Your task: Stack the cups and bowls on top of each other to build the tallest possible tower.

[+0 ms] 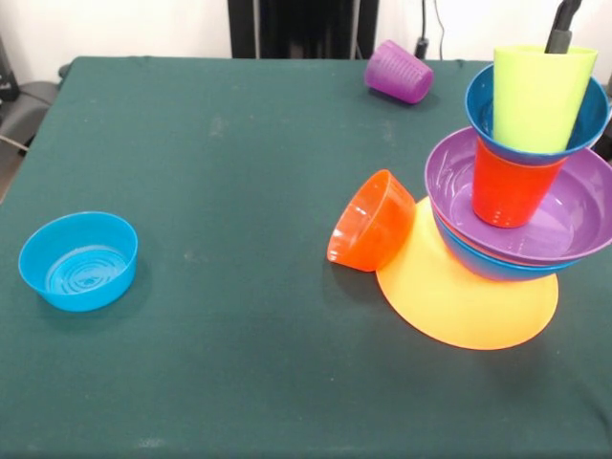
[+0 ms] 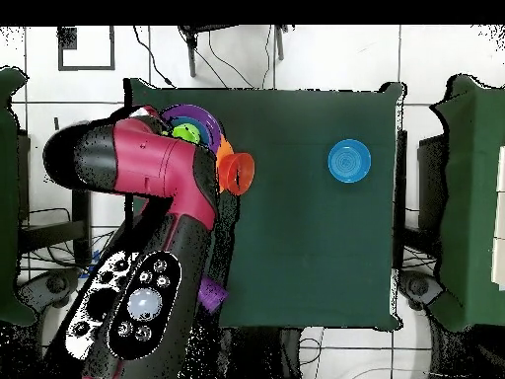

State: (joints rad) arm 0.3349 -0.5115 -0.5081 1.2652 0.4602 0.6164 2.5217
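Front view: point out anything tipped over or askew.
The small orange bowl is tipped on its side against the tower's orange-yellow bowl. The purple cup lies on its side at the far edge. The tower looks slightly off-centre.

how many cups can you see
3: lime green cup atop the tower, orange cup below it in the purple bowl, purple cup lying far back. A fourth may be hidden.

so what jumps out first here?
The tower at the front view's right: lime cup in a blue bowl, on an orange cup, in a purple bowl. A small orange bowl leans tipped against its base. A light blue bowl sits alone far left.
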